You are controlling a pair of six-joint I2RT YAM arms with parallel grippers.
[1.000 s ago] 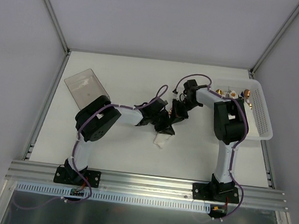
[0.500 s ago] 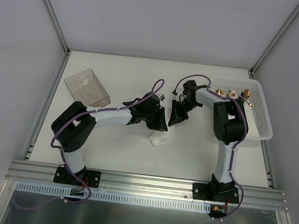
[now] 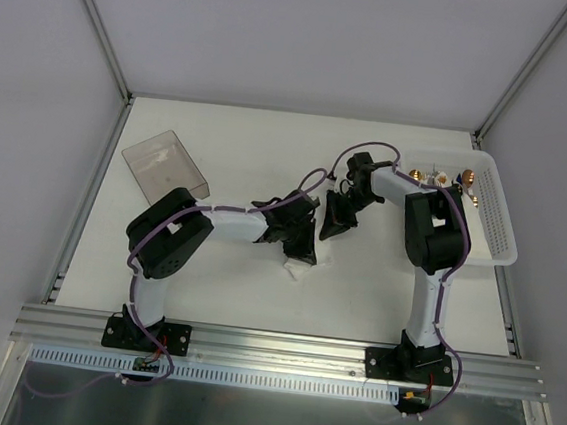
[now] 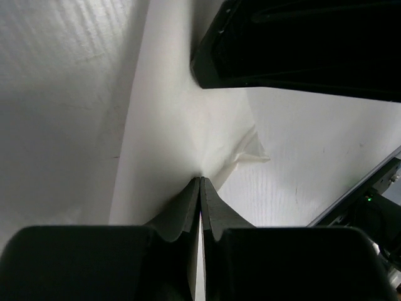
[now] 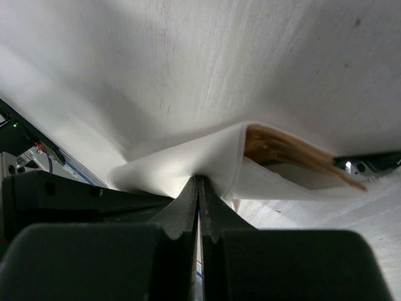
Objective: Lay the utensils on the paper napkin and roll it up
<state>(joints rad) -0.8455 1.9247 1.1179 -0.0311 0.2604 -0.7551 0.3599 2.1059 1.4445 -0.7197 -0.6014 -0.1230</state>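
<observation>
Two arms, two claws, one napkin, two containers

On the white surface (image 3: 260, 140) there are two black-and-white robot arms, each ending in one black two-finger claw: one left claw (image 3: 301, 244) and one right claw (image 3: 335, 224). Between them, near the surface's middle, lies one thin white paper napkin (image 3: 302, 266), folded over. One clear plastic box (image 3: 164, 166) sits toward the far-left corner, and one white perforated plastic basket (image 3: 499, 229) sits along the right edge. Copper metal utensils (image 5: 282, 150) show inside the napkin's fold, at least one, but the exact number cannot be told. About four copper glints (image 3: 441, 175) show in the basket, also not countable for certain.
</observation>
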